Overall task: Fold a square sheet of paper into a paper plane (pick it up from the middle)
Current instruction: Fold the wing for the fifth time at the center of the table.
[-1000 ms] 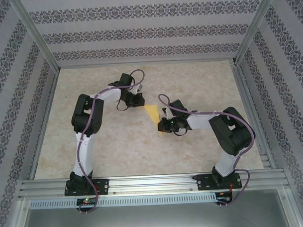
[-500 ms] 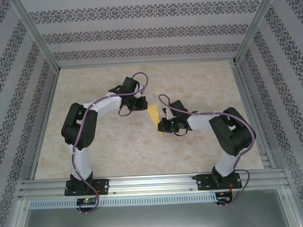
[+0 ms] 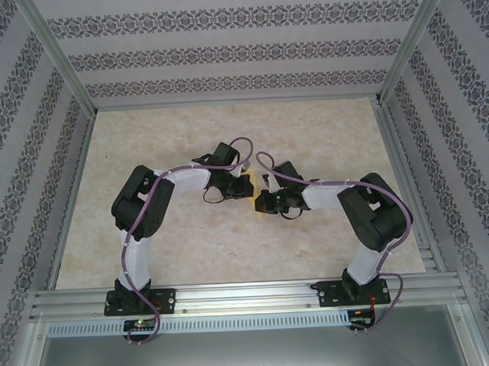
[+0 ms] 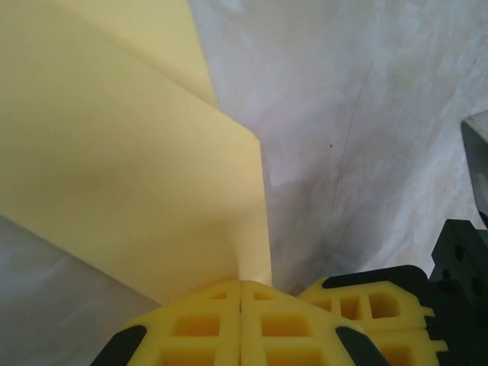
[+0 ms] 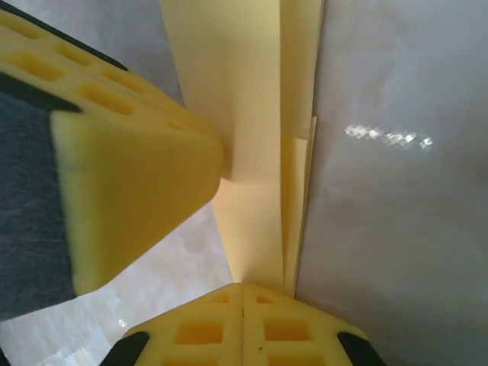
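Observation:
The yellow sheet of paper (image 4: 130, 152) is folded into overlapping layers with long creases, and both grippers hold it just above the table. My left gripper (image 4: 241, 284) is shut on one end of it. My right gripper (image 5: 242, 287) is shut on a narrow, multi-layered part of the paper (image 5: 259, 152). In the top view the two grippers, left (image 3: 240, 184) and right (image 3: 262, 202), nearly touch at mid-table, and only a sliver of paper (image 3: 245, 184) shows between them. The left gripper's fingers (image 5: 114, 168) loom close in the right wrist view.
The marbled tabletop (image 3: 174, 250) is bare around the arms. Patterned walls and an aluminium frame (image 3: 232, 296) enclose it on all sides. The right gripper's yellow fingers (image 4: 374, 305) sit just beside the left jaws.
The left arm has swung right and nearer, carrying its end of the paper up to the right gripper. Much less paper shows from above. The right arm has stayed put.

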